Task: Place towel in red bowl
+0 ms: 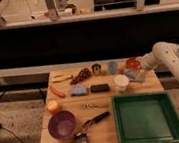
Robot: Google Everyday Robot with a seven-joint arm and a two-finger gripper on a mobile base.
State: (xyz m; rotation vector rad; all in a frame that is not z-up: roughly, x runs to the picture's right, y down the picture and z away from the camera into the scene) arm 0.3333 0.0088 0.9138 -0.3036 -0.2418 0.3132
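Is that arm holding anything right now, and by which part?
It cannot be told: the gripper is at one edge of the bluish towel, just in front of the red bowl.

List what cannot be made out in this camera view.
- Red bowl's inside: partly hidden by the gripper.
- Robot arm: cut off by the right edge.

A white arm (176,68) reaches in from the right over a wooden table (105,137), its gripper (139,73) near the far right corner, just beside the red bowl (132,63) and a bluish towel (131,74). A green tray (122,126) and a purple bowl (61,124) sit nearer the camera.
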